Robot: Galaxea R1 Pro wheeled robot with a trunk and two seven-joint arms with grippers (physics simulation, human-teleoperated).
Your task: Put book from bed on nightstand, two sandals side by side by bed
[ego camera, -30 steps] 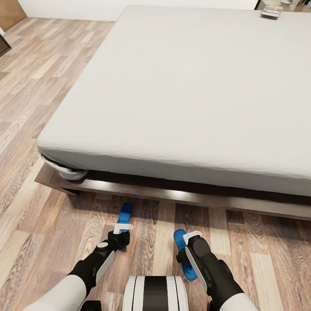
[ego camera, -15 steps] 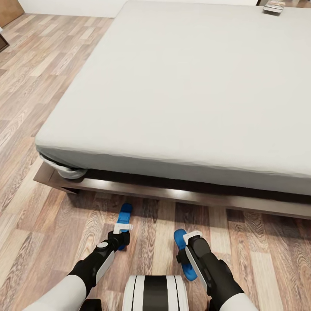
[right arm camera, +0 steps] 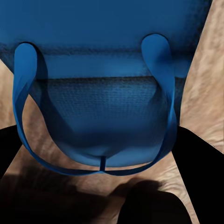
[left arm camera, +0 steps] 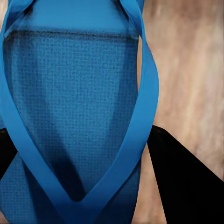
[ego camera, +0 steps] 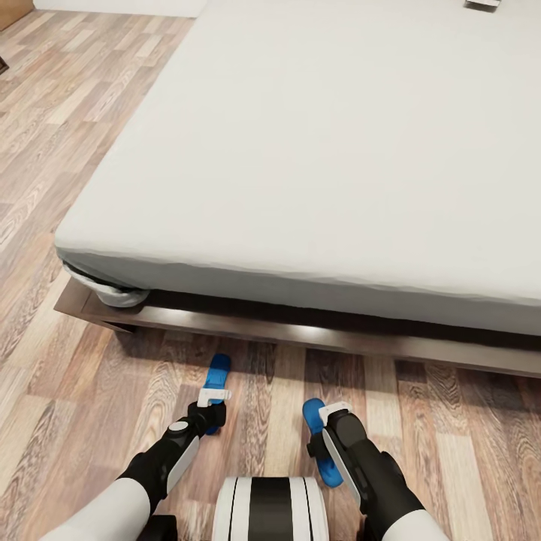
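- Before the robot in the head view, the bed point(ego camera: 315, 150) with its pale mattress and dark wooden base spans the scene; the book point(ego camera: 482, 4) lies at the mattress's far right corner, cut by the frame edge.
- Above the wood-plank floor point(ego camera: 60, 391) just in front of the bed base hang two blue sandals, apart from each other: the left sandal point(ego camera: 219, 372) held in the left hand point(ego camera: 213, 396), the right sandal point(ego camera: 312, 415) held in the right hand point(ego camera: 333, 412). Both hands hold their sandals; from this view I cannot tell how wide either one is spread.
- Left wrist view: the left sandal's textured sole and V-shaped strap show up close over the floor; dark fingers point(left arm camera: 182, 177) hold it from both sides.
- Right wrist view: the right sandal's strap loop hangs over the floor, with dark fingers point(right arm camera: 200, 154) holding it from either side.
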